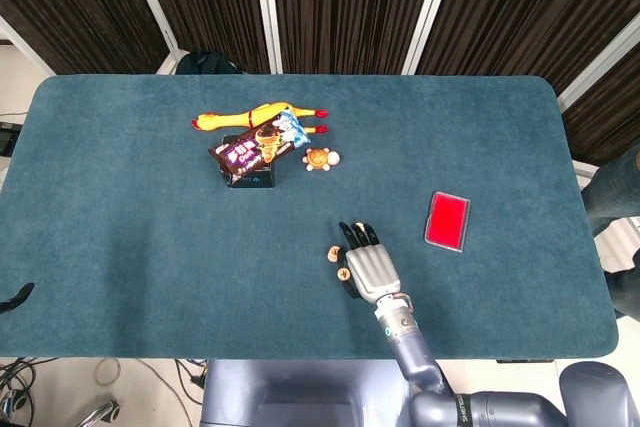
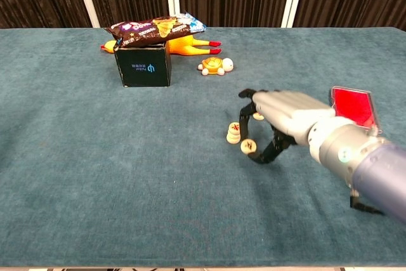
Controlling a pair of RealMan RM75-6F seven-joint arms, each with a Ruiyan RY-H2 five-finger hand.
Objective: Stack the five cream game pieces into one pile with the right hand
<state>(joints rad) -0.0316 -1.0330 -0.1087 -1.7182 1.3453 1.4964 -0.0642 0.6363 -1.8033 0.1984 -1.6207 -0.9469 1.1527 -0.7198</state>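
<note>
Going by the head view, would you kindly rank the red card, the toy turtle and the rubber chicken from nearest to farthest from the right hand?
From the right hand:
1. Red card, to its right on the table.
2. Toy turtle, farther back, slightly left.
3. Rubber chicken, farthest, back left behind the snack bag.

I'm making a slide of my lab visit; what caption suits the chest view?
Robot's right hand carries a cream game piece toward a small stack of pieces on the teal table.
</note>
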